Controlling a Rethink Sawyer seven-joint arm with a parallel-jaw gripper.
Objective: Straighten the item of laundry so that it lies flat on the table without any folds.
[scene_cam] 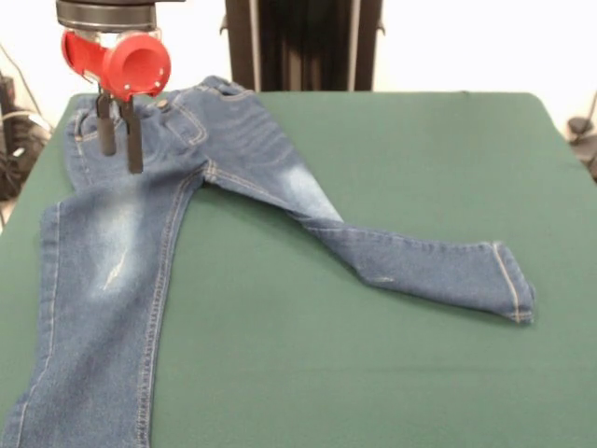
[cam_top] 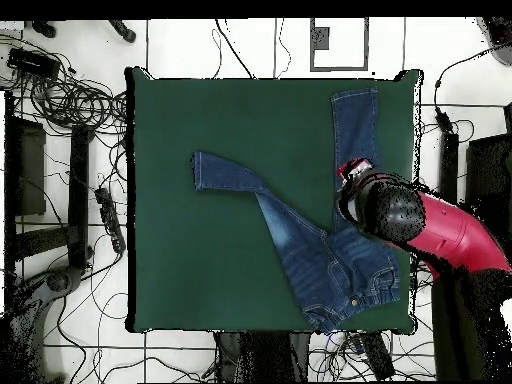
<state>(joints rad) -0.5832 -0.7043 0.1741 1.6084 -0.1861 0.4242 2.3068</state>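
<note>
Jeans (scene_cam: 140,233) spread face-up on the table (scene_cam: 420,187), legs splayed apart; one leg angles sideways with its hem (scene_cam: 513,285) turned over, so straightening looks unfinished; gripper (scene_cam: 121,140) hangs over the hip near the waistband, fingers parted, holding nothing.

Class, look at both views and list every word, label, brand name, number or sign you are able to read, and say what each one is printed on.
None can be read. The jeans show only stitching, no legible label. The green table is plain. The red housing above the gripper carries no readable marking in either view.
</note>
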